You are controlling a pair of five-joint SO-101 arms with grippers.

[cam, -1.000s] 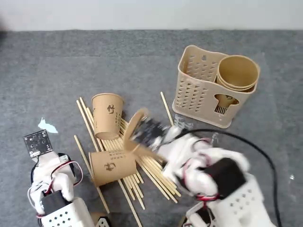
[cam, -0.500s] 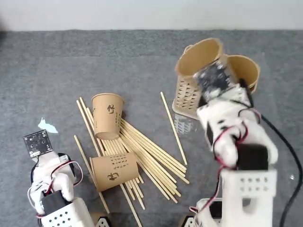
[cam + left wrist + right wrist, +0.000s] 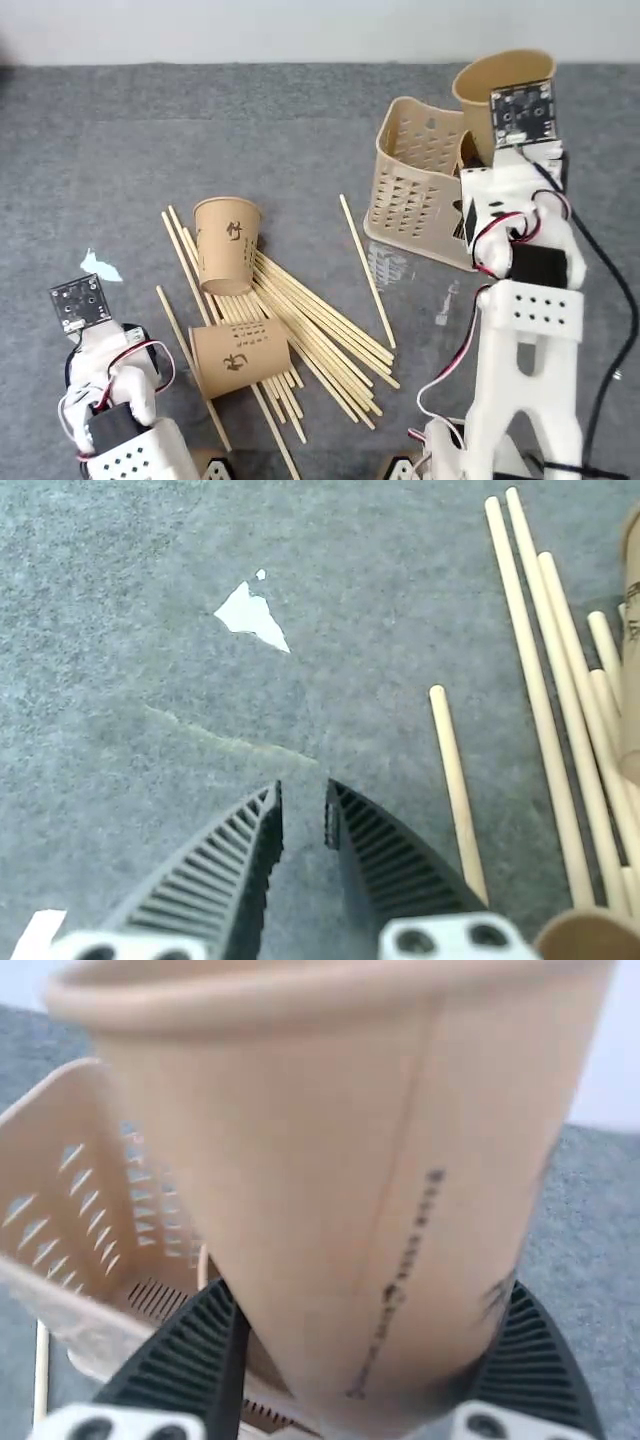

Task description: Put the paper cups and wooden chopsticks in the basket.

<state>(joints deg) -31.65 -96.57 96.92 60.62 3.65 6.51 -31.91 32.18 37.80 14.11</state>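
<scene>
Basket (image 3: 425, 185) stands at the table's (image 3: 150, 130) far right, unmoved over the last second.

Change: the right hand (image 3: 360, 1300), clamped on a cup (image 3: 495, 85), was low over the chopstick pile a second ago. Half a second ago it was at the basket's left end. It now hangs over the right end, cup upright and mouth up, above the rim. Judgement: the carry is nearly done, and lowering and release remain. Cups seen in that end earlier are now hidden by the arm.

The left hand (image 3: 300, 830) is parked near the table's front left, unmoved, jaws almost together on nothing.

Count:
- basket: 1
- cups in sight: 3. One is held, one lies on its side at the pile's far end, mouth pointing away, and one lies on its side (image 3: 240, 358) across the pile.
- chopsticks (image 3: 310, 335): fanned and overlapping, no exact count, well over a dozen. One stray (image 3: 367, 270) lies between pile and basket. None is in the basket yet.
</scene>
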